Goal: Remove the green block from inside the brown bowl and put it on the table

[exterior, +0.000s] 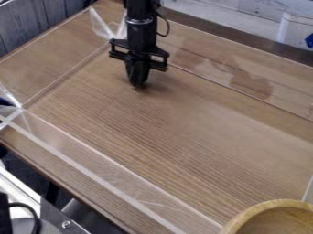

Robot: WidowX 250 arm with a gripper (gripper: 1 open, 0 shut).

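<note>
My black gripper (139, 81) hangs over the far left part of the table (171, 128), its fingertips pressed together and close to the wood, with nothing visible between them. The brown bowl (272, 218) shows only as a thick tan rim at the bottom right corner, far from the gripper. Its inside is cut off by the frame edge. The green block is out of view.
Low clear plastic walls (73, 151) edge the tabletop along the near left side and the far right. Dark metal framing (31, 210) sits below the near corner. A shiny patch (251, 87) marks the wood to the right of the gripper.
</note>
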